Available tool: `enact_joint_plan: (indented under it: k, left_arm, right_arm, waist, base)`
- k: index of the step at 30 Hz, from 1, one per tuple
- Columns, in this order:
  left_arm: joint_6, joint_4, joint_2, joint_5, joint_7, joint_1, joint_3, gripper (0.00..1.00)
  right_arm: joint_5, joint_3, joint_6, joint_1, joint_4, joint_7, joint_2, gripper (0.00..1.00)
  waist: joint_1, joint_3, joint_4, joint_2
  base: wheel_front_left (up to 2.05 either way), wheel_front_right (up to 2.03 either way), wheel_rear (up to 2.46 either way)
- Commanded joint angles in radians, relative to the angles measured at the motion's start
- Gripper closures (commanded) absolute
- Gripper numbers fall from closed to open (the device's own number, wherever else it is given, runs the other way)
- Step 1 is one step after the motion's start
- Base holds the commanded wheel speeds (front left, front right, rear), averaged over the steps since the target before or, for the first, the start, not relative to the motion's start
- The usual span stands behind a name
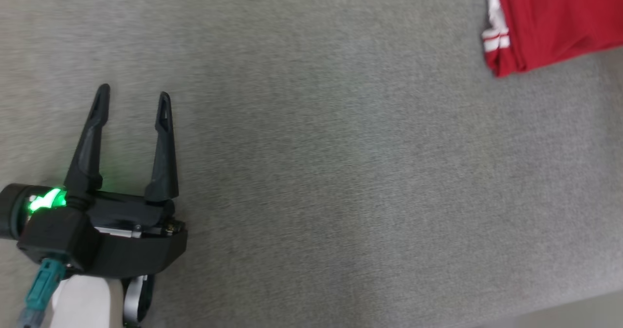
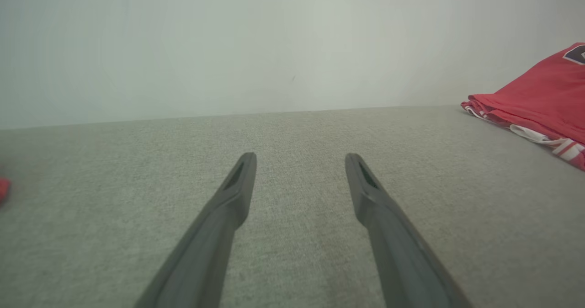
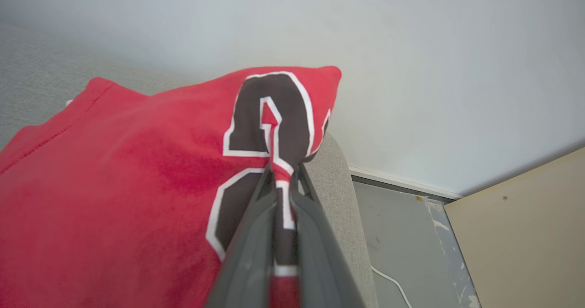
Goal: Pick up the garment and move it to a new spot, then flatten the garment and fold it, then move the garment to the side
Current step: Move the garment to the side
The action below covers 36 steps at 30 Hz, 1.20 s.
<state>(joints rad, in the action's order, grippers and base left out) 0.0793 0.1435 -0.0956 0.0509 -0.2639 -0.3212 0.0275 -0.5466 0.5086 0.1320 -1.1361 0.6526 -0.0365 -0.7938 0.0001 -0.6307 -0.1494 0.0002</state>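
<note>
We see a wide grey fabric surface [image 1: 340, 172] running under everything, and in the left wrist view it ends at a pale, plain wall [image 2: 274, 47]. Next in size is the garment [image 1: 555, 21], a red shirt with white striped trim along one edge and a dark numeral outlined in white. In the head view it lies on the grey surface at the upper right corner, cut off by the picture's edge. In the right wrist view it sits near the rounded end of the padding. Beyond that end we see a grey floor [image 3: 402, 235] and a tan board [image 3: 525, 225] standing at the right. The left gripper [image 1: 134, 93] sits at the lower left of the head view, over bare grey fabric and well apart from the garment. Its two dark fingers [image 2: 228, 198] are spread wide with nothing between them, and a green light glows on its body. The right gripper [image 3: 283, 171] has its fingers pressed together on a fold of the shirt, pinching the cloth right at the numeral, and the fabric rises to a peak above the tips. A thin white cable [image 3: 388, 280] lies on the floor. A small red patch [image 2: 2, 190] shows at the left edge of the left wrist view, and we cannot tell what it is.
</note>
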Motion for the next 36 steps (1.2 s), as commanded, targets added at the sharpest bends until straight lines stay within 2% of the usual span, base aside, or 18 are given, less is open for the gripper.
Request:
enact_joint_plan:
  k: [1, 13, 14, 16, 22, 26, 33, 36]
  left_arm:
    - [0.0, 0.013, -0.013, -0.009, 0.0, -0.009, -0.003, 0.0]
    - [-0.005, 0.038, -0.021, -0.013, 0.001, 0.002, 0.01, 0.0]
    - [-0.006, 0.037, -0.021, -0.013, 0.001, 0.003, 0.009, 0.0]
    - [-0.006, 0.031, -0.021, -0.007, 0.001, 0.001, 0.007, 0.0]
    - [-0.013, 0.015, -0.015, 0.009, 0.003, 0.013, -0.004, 0.0]
    - [-0.017, -0.011, -0.006, 0.025, 0.003, 0.047, -0.013, 0.0]
    - [-0.037, -0.052, 0.016, 0.057, 0.0, 0.114, -0.048, 0.0]
    - [-0.051, -0.064, 0.024, 0.076, 0.0, 0.176, -0.09, 0.0]
  right_arm:
    - [-0.005, 0.011, -0.003, -0.039, 0.006, -0.002, -0.01, 1.0]
    - [0.021, 0.102, -0.003, -0.197, 0.116, -0.007, -0.043, 1.0]
    - [0.027, 0.107, -0.003, -0.209, 0.129, 0.006, -0.04, 0.82]
    - [0.044, 0.116, -0.003, -0.229, 0.157, 0.039, -0.035, 0.01]
    - [0.114, 0.126, -0.003, -0.266, 0.233, 0.15, 0.0, 0.0]
    - [0.122, 0.133, -0.003, -0.258, 0.247, 0.22, 0.038, 0.0]
    - [0.087, 0.142, -0.003, -0.161, 0.188, 0.289, 0.102, 0.0]
    - [0.069, 0.108, -0.003, -0.059, 0.116, 0.301, 0.157, 0.0]
  waist:
    - [-0.0001, -0.059, -0.065, -0.0002]
    - [-0.0001, -0.076, -0.056, -0.0002]
    - [-0.0001, -0.077, -0.055, -0.0002]
    - [-0.0001, -0.076, -0.052, -0.0002]
    - [-0.0001, -0.041, -0.045, -0.0002]
    - [-0.0001, 0.026, -0.039, -0.0002]
    - [-0.0001, 0.188, -0.005, -0.0002]
    - [-0.0001, 0.269, 0.009, -0.0002]
  base:
    - [0.0, 0.0, 0.0]
    - [0.0, 0.0, 0.0]
    - [0.0, 0.0, 0.0]
    - [0.0, 0.0, 0.0]
    - [0.0, 0.0, 0.0]
    - [0.0, 0.0, 0.0]
    - [0.0, 0.0, 0.0]
    - [0.0, 0.0, 0.0]
